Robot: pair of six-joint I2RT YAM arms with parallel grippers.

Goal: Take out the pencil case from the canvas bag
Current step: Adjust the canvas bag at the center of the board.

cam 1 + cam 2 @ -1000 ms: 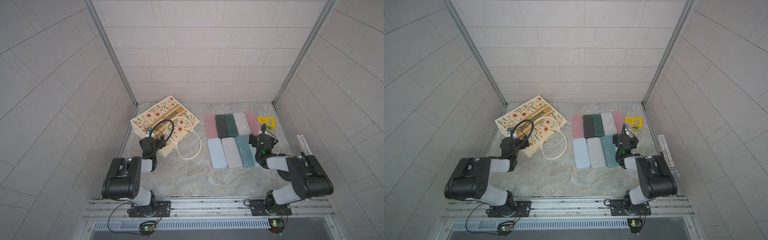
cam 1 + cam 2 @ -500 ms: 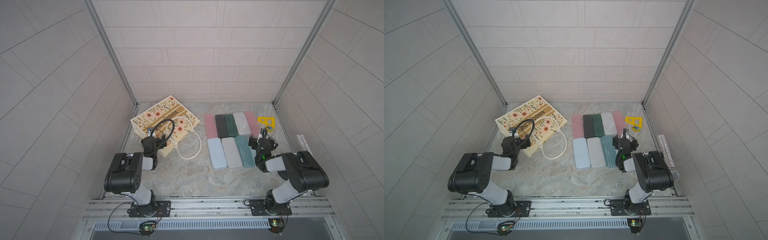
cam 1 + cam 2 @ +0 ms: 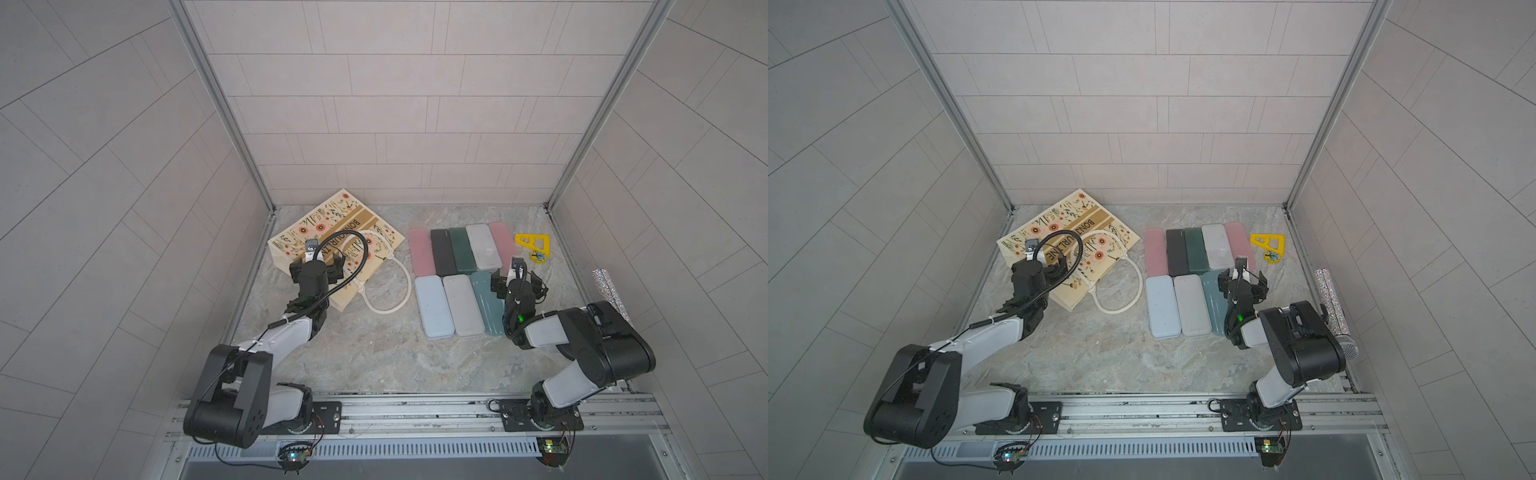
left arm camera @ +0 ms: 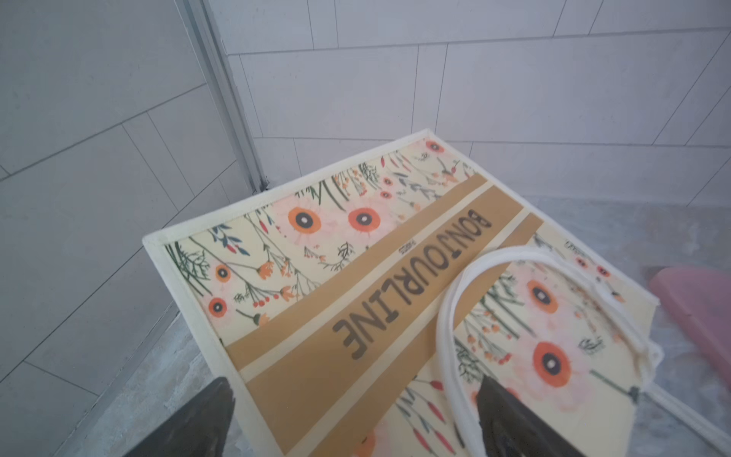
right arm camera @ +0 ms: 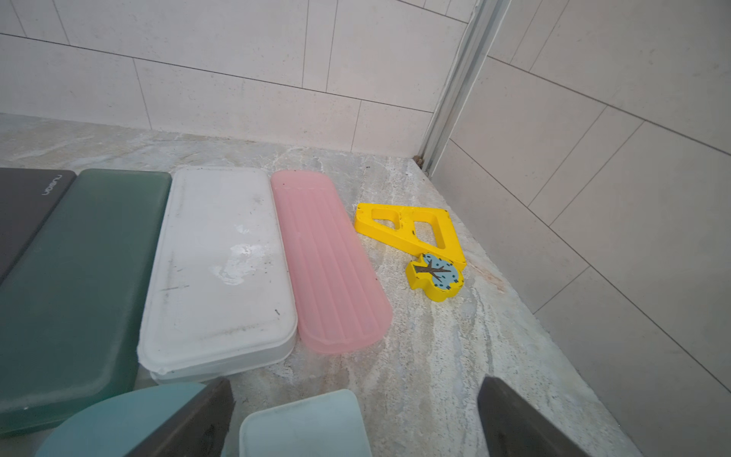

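Now | canvas bag (image 3: 353, 220) flat, directly beneath left gripper (image 3: 317, 264) (jaws wide, empty) | right gripper (image 3: 516, 279) wide, well apart

Cream canvas bag (image 3: 332, 220) w/ orange flowers, yel. triangle (image 5: 407, 229)

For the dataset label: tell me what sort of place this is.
Probably a robot test cell, not a lived-in room: pale panel walls box in a marble-look tabletop, two arms are bolted to a metal rail, and flat cases lie in neat rows.
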